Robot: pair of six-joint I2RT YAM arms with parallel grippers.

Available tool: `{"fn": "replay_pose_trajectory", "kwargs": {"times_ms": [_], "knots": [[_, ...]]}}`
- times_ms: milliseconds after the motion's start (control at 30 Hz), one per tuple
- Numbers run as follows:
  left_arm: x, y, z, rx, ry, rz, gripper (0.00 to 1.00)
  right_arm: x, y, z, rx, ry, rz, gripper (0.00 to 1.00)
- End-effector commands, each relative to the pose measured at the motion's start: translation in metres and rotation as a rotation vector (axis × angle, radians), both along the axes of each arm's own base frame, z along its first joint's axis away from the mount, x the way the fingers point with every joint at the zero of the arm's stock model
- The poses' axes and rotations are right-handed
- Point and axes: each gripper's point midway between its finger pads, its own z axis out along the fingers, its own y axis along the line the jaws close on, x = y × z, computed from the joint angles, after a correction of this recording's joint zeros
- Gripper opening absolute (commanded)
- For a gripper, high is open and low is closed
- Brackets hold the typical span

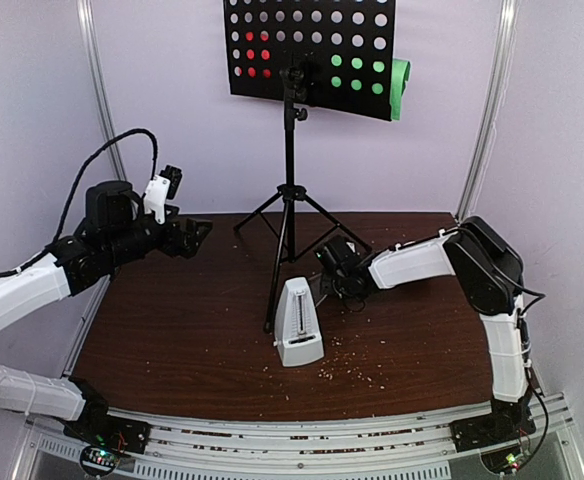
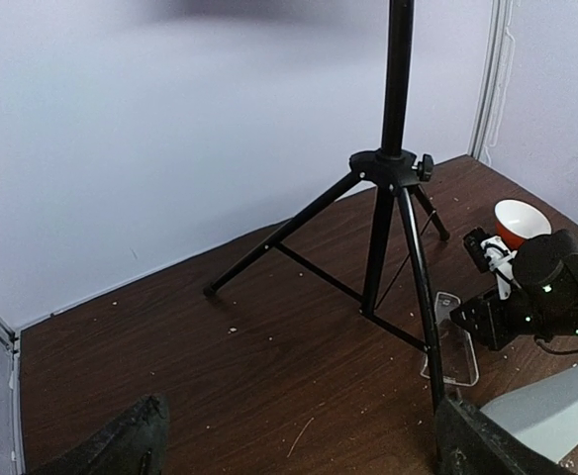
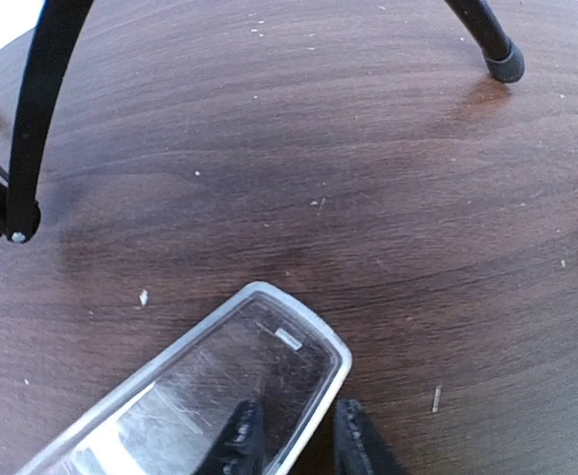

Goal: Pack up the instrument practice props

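Brown table (image 1: 172,340), pale walls. Right gripper (image 3: 294,440) straddles the rim of the clear cover (image 3: 220,386), jaws narrowed; grip cannot be confirmed. Cover lies flat, off the metronome (image 1: 298,322). Left gripper (image 2: 299,445) spread wide, empty. Music stand (image 1: 290,180) erect, green sheet (image 1: 400,88) and red sheet (image 1: 257,55) on it. Nothing packed yet

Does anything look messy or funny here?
Yes. Little crumbs are scattered over the table near the metronome, and its clear cover lies off it, flat on the table. The green sheet curls past the right edge of the stand.
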Motion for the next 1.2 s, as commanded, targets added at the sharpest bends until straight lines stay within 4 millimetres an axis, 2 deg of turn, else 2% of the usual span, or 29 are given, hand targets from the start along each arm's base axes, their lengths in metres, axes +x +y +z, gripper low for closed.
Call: {"fn": "replay_pose_trajectory", "kwargs": {"times_ms": [0,300,533,667,767,867,967,1000,1167], "knots": [[0.003,-0.001,-0.003,-0.008,0.004,0.003,0.97,-0.016,-0.029,-0.015,-0.08,0.046,-0.045,0.21],[0.006,-0.001,-0.011,0.009,0.02,0.015,0.97,-0.025,-0.046,0.005,-0.032,0.01,-0.08,0.01],[0.008,0.004,-0.015,0.038,0.013,0.033,0.96,-0.035,-0.063,0.028,0.018,-0.026,-0.09,0.0],[0.005,0.0,-0.008,0.038,-0.006,0.043,0.87,-0.042,-0.079,0.045,0.001,-0.051,-0.101,0.0],[-0.009,-0.027,-0.003,0.048,-0.023,0.028,0.82,-0.049,-0.094,0.063,-0.032,-0.073,-0.11,0.0],[-0.033,-0.081,-0.006,0.086,-0.032,-0.026,0.81,-0.059,-0.108,0.081,-0.039,-0.103,-0.115,0.0],[-0.055,-0.131,0.005,0.093,-0.061,-0.067,0.81,-0.071,-0.12,0.106,-0.01,-0.147,-0.125,0.0],[-0.06,-0.15,0.014,0.067,-0.064,-0.09,0.81,-0.075,-0.123,0.114,0.003,-0.16,-0.127,0.0],[-0.083,-0.225,0.026,0.006,-0.079,-0.182,0.79,-0.09,-0.137,0.157,0.073,-0.244,-0.145,0.0]]}}
